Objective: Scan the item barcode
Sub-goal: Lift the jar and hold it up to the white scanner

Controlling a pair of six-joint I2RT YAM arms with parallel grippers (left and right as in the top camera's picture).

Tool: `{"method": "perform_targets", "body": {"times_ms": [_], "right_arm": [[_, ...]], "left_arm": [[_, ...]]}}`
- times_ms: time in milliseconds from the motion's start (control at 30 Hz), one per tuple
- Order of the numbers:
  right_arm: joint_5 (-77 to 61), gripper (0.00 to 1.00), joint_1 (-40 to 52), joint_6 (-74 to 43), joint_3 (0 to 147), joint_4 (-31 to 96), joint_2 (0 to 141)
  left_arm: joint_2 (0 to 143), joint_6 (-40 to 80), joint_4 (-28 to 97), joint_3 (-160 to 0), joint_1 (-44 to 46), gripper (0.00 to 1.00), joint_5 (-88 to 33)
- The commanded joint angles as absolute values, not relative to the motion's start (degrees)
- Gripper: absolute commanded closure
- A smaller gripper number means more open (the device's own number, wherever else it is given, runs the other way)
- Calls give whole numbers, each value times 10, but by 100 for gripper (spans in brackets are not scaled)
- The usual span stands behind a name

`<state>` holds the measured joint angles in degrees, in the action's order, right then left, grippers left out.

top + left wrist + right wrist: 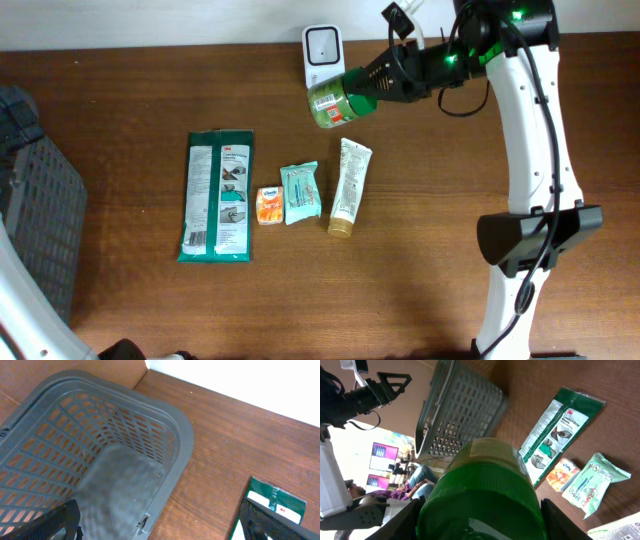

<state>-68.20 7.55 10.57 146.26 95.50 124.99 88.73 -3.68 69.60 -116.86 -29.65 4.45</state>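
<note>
My right gripper [368, 82] is shut on the green lid of a jar [328, 101] with a yellowish label. It holds the jar tilted on its side in the air, just below the white barcode scanner [322, 48] at the table's back edge. In the right wrist view the jar [487, 467] fills the space between both black fingers [570, 520]. My left gripper [162, 527] hangs open above the rim of a grey basket [100, 455], nothing between its fingers.
On the table lie a green gloves pack [218, 195], a small orange packet [269, 205], a teal tissue pack [300, 192] and a cream tube [350, 185]. The grey basket [40, 200] stands at the left edge. The right arm's base [535, 235] is at the right.
</note>
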Motion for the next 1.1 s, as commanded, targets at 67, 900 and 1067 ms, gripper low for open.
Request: {"method": "perform_targets", "body": {"times_ms": [67,900,1067], "right_arm": [[-250,57,179,101,1472,828,1242],[133,62,231,538,1461,227,1485],[99,54,230,457,1461,227,1469]], "left_arm": [[886,-44,695,-1169,-298,1,43],[886,-44,695,-1169,-298,1,43],[886,-44,695,-1169,-298,1,43]]}}
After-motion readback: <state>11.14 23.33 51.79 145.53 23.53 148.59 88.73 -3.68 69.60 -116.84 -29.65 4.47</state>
